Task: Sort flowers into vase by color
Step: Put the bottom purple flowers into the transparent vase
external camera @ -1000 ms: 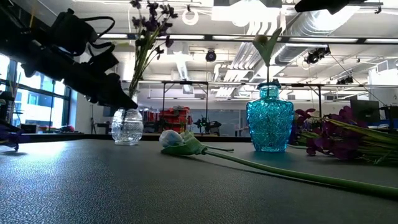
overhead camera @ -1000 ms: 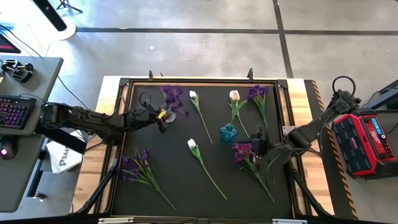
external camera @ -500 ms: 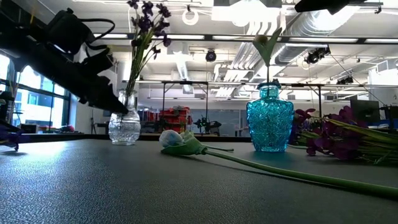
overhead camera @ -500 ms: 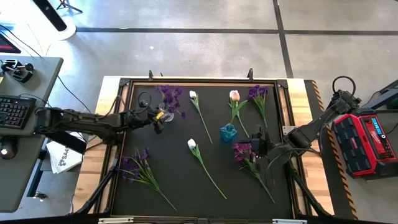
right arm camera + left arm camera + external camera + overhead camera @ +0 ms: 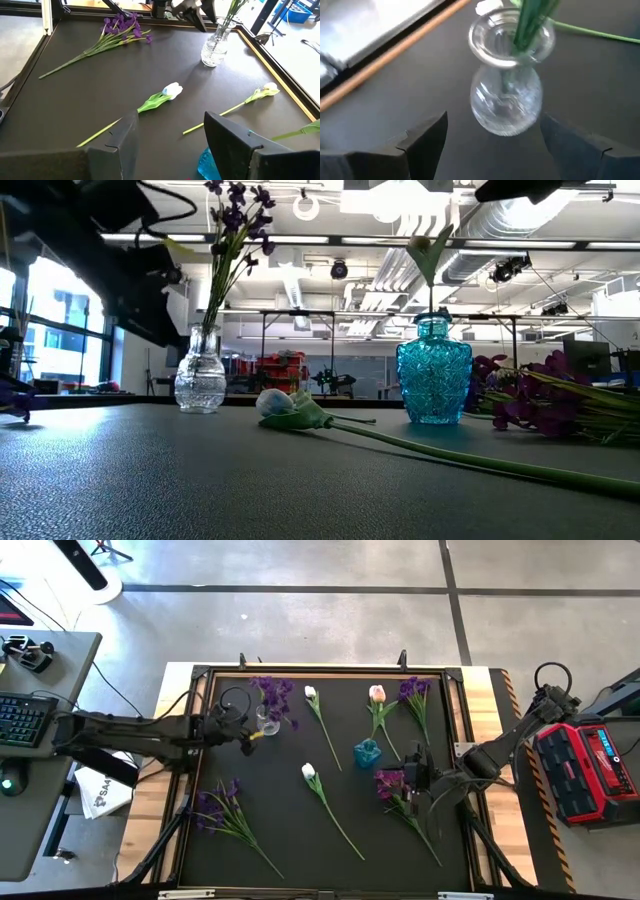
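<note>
A clear glass vase (image 5: 268,725) stands at the table's far left with a purple sprig (image 5: 275,695) upright in it, its green stems (image 5: 530,22) in the neck. My left gripper (image 5: 492,150) hangs open just left of the vase (image 5: 506,100) and apart from it. A blue vase (image 5: 367,753) stands mid-table, and a green stem with a pale bud (image 5: 430,250) rises from it. White tulips (image 5: 322,720) (image 5: 330,805), a pink tulip (image 5: 377,693) and purple sprigs (image 5: 415,692) (image 5: 218,808) (image 5: 392,783) lie on the mat. My right gripper (image 5: 170,145) waits open above the sprig at the right.
The black mat has a raised dark frame (image 5: 200,675) with wooden table edges (image 5: 175,690) outside it. A red power pack (image 5: 585,765) sits beyond the right edge and a desk with a keyboard (image 5: 25,720) beyond the left. Bare mat lies along the near edge.
My left gripper has drawn back from the neck of the clear vase toward the table's left edge and risen, tipping more steeply downward. The vase stays standing with the purple sprig in it.
</note>
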Tool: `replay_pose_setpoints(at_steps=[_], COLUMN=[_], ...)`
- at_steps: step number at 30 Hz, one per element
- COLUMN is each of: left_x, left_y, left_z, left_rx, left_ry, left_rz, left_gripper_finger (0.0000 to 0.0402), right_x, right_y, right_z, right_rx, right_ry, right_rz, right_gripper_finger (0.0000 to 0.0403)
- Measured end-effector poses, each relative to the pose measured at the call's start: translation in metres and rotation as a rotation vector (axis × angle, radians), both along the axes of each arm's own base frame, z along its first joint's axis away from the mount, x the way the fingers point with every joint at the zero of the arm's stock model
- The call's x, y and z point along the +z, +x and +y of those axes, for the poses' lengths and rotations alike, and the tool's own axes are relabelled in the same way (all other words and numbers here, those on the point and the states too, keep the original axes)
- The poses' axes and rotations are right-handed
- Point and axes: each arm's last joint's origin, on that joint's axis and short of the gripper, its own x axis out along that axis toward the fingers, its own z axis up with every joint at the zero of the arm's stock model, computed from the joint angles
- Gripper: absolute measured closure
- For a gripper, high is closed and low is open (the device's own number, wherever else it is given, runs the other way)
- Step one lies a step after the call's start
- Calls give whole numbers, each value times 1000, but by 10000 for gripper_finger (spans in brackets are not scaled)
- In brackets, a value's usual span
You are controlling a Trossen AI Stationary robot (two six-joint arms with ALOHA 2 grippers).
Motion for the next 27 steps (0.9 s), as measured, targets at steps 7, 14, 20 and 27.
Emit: replay_pose_setpoints(at_steps=[7, 14, 20, 27], left_x=[6, 7, 25, 12], left_y=[7, 28, 51, 66], left_z=[-39, -102, -168, -234], left_rx=[33, 41, 86, 160], left_ry=[-213, -503, -681, -864], left_rz=[1, 94, 270, 272], left_gripper_finger=[96, 102, 117, 120], right_x=[-2, -3, 1, 4], right_y=[-1, -2, 4, 12], right_z=[-1, -2, -10, -23], right_rx=[10, 57, -27, -76], right_ry=[-38, -131, -247, -321], right_rz=[30, 51, 18, 15], right_gripper_finger=[210, 210, 210, 210])
